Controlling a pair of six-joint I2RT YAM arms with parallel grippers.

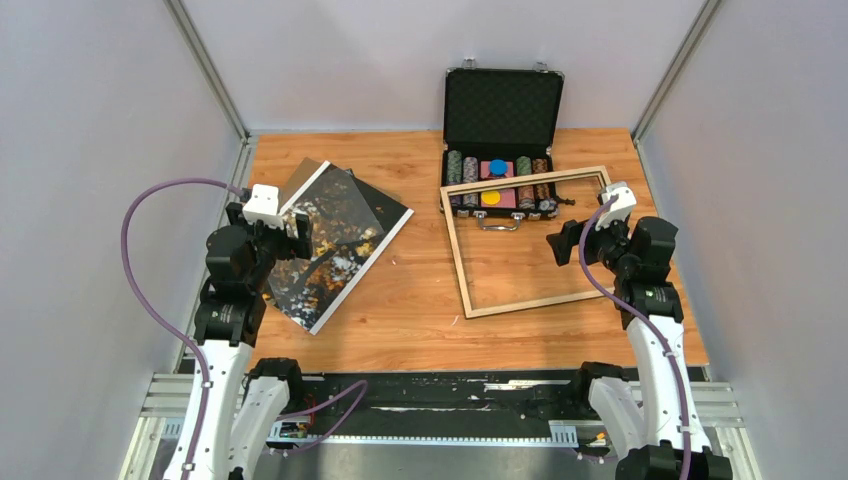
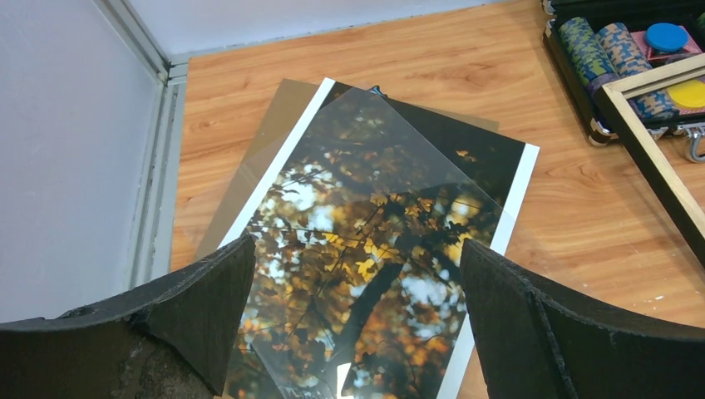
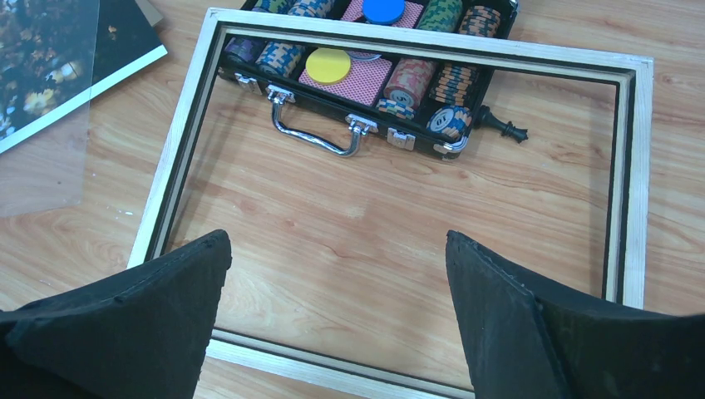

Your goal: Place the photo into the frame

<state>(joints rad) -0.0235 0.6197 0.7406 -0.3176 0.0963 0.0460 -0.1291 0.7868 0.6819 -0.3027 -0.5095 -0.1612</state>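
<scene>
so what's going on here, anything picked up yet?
Nothing is held. The left gripper is open above the photo, which lies on the table with a clear sheet skewed on top of it. The right gripper is open above the frame, whose far rail rests on an open chip case. The photo and frame lie apart; the photo is not in the frame.

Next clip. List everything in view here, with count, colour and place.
photo: 1, dark autumn trees, white strips; left
clear sheet: 1, transparent; askew on photo
backing panel: 1, brown; under photo
chip case: 1, black, open; far centre
frame: 1, light wood; right, far rail across chip case
small black piece: 1; inside frame
table: 1, wood-grain
left gripper: 1, black, jaws open; above photo
right gripper: 1, black, jaws open; above frame
</scene>
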